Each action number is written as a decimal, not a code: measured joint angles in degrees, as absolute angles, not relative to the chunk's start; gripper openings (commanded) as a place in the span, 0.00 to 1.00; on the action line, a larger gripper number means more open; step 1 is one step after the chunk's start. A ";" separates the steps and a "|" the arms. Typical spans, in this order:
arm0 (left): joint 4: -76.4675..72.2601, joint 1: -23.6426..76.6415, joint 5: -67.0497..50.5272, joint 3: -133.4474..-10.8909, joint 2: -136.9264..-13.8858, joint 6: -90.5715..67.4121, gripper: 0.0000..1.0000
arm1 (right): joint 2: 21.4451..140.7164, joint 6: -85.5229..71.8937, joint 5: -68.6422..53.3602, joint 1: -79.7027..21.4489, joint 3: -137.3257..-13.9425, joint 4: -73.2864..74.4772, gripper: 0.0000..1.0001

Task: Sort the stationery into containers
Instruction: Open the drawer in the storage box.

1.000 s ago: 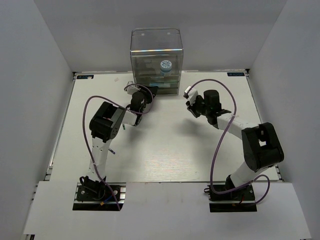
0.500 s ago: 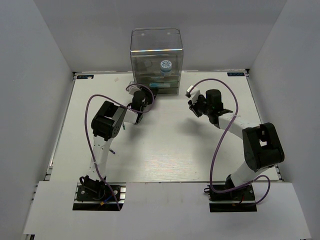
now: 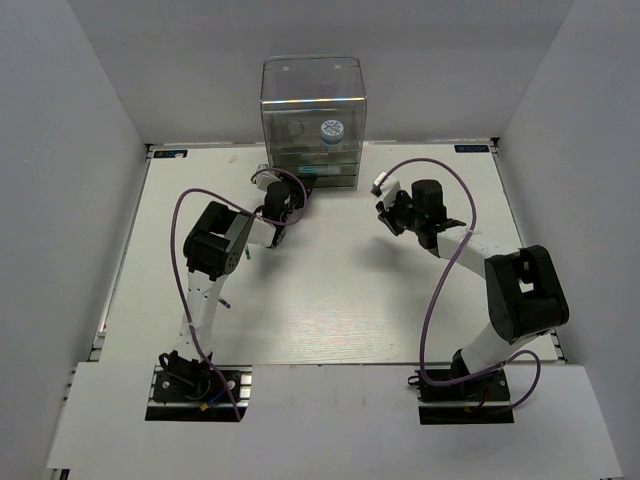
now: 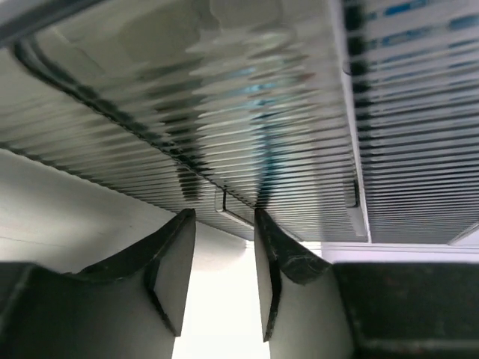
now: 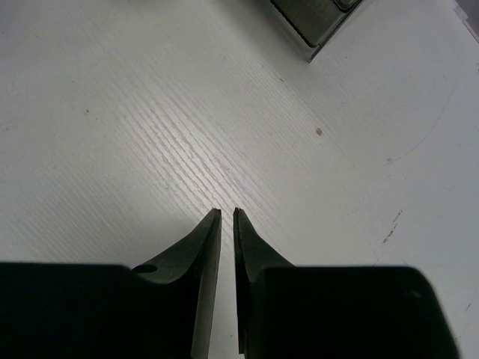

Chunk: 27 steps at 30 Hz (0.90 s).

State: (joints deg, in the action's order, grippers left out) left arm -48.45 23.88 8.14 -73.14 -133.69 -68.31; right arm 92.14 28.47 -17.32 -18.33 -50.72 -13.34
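The containers are one tall clear cabinet (image 3: 313,105) at the table's far edge, with shallow ribbed drawers (image 4: 247,112) in its lower part. A round blue-and-white roll (image 3: 331,131) sits inside it above the drawers. Blurred teal and blue shapes show through a drawer front; small pens lie on the table by my left arm. My left gripper (image 3: 294,184) (image 4: 222,213) is open, its tips against a drawer front on either side of a small tab (image 4: 223,200), which it does not grip. My right gripper (image 3: 384,218) (image 5: 227,212) hangs over bare table right of the cabinet, shut and holding nothing.
White walls enclose the white table (image 3: 330,290) on three sides. In the right wrist view a bottom corner of the cabinet (image 5: 314,22) shows at the top edge. Purple cables loop off both arms.
My left gripper has edged forward to the cabinet's drawers. The right arm has drifted slightly back and to the right.
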 measured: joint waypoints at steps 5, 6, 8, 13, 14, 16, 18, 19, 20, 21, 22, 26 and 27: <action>-49.43 23.99 8.12 -73.76 -133.86 -69.71 0.18 | 91.83 28.47 -17.39 -18.33 -50.72 -13.37 0.18; -49.47 23.97 8.14 -73.78 -133.86 -70.13 0.14 | 91.74 28.47 -17.47 -18.31 -50.72 -13.37 0.18; -49.54 23.94 8.14 -73.80 -133.93 -70.89 0.08 | 91.72 28.53 -17.76 -18.22 -50.72 -13.37 0.18; -50.63 23.83 7.99 -73.93 -134.50 -71.61 0.00 | 91.72 28.62 -18.06 -18.11 -50.68 -13.37 0.18; -50.81 23.81 7.90 -73.76 -134.50 -71.61 0.00 | 91.72 28.64 -18.13 -18.11 -50.68 -13.37 0.18; -52.05 23.77 7.77 -72.73 -134.50 -71.66 0.00 | 91.72 28.64 -18.22 -18.09 -50.68 -13.37 0.18; -53.93 23.73 7.38 -71.33 -134.39 -71.88 0.00 | 91.72 28.62 -18.24 -18.09 -50.68 -13.37 0.18; -54.87 23.73 7.01 -70.37 -134.17 -71.96 0.00 | 91.72 28.62 -18.26 -18.06 -50.68 -13.37 0.18; -55.75 23.79 6.74 -69.38 -133.84 -71.96 0.00 | 91.72 28.64 -18.28 -18.06 -50.68 -13.34 0.18; -56.23 23.90 6.57 -68.51 -133.45 -71.94 0.00 | 91.72 28.62 -18.35 -18.06 -50.68 -13.34 0.18; -56.53 24.10 6.42 -67.59 -132.92 -71.79 0.00 | 91.72 28.62 -18.44 -18.06 -50.68 -13.34 0.18; -56.53 24.51 5.28 -64.42 -130.65 -70.19 0.00 | 91.72 28.62 -18.87 -18.06 -50.68 -13.30 0.19; -56.31 24.56 5.10 -63.57 -129.88 -69.69 0.00 | 91.72 28.62 -19.03 -18.06 -50.68 -13.26 0.19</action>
